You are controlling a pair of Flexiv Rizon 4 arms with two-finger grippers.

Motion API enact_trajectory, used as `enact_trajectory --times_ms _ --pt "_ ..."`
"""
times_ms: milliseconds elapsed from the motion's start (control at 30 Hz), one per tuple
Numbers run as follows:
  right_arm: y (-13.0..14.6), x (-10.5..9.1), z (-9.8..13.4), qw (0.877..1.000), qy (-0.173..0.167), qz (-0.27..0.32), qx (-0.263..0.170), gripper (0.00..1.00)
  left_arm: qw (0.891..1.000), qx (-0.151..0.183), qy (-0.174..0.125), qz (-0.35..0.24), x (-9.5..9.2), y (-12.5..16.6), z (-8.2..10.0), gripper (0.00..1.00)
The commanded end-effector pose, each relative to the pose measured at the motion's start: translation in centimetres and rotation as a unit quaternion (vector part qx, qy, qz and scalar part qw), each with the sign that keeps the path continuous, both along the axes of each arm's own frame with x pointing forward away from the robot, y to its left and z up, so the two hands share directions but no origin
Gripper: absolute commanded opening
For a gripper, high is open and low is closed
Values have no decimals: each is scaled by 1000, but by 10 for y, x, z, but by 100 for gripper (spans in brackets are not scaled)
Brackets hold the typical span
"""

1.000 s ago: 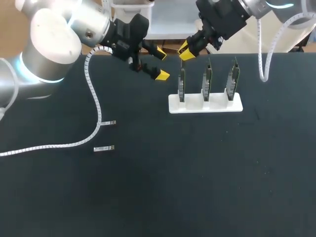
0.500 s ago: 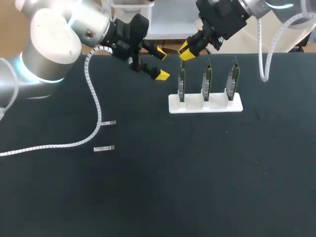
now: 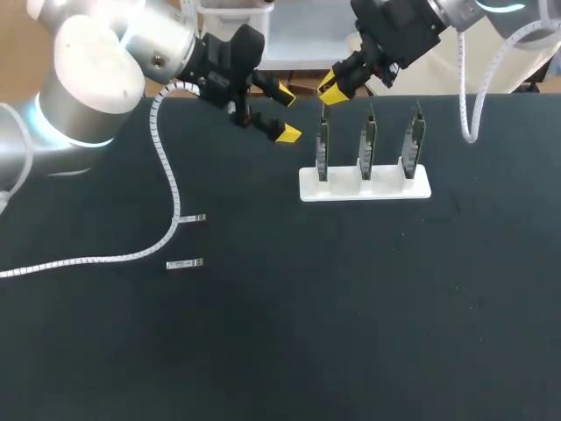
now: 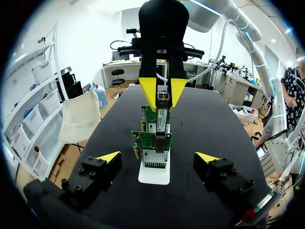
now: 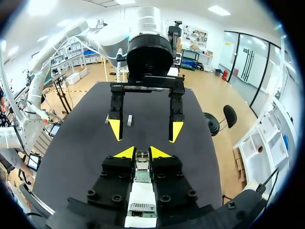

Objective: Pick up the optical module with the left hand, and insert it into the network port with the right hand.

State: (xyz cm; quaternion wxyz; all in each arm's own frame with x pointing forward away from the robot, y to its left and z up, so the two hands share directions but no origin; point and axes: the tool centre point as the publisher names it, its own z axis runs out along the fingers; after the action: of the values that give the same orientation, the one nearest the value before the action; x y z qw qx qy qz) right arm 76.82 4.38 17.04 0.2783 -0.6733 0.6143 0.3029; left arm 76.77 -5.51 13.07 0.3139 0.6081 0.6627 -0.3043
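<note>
Right hand (image 3: pixel 331 86) grips optical module (image 5: pixel 142 167) (barely visible from above).

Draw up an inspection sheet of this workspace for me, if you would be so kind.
Surface: black table, matte.
Job's things: white holder with three network cards standing upright in it. One optical module is held above the card nearest the left arm. Two loose modules lie flat on the table's left part.
Clutter: nothing seen.
Pincers: left pincer open and empty, raised beside the holder. Right pincer shut on the optical module.
Cables: white ribbed conduit trails from the left arm across the table, passing by one loose module. A second conduit hangs from the right arm.
Surroundings: nothing seen reaching over the table.
</note>
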Motion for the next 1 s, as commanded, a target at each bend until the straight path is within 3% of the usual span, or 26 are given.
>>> enact_trajectory --times_ms 33,1000 --pt "0 -1 -1 1000 0 0 0 0 1000 2 0 1 0 0 0 100" --pt "1 -2 -8 1000 -4 4 -8 0 1000 2 0 1 0 0 0 100"
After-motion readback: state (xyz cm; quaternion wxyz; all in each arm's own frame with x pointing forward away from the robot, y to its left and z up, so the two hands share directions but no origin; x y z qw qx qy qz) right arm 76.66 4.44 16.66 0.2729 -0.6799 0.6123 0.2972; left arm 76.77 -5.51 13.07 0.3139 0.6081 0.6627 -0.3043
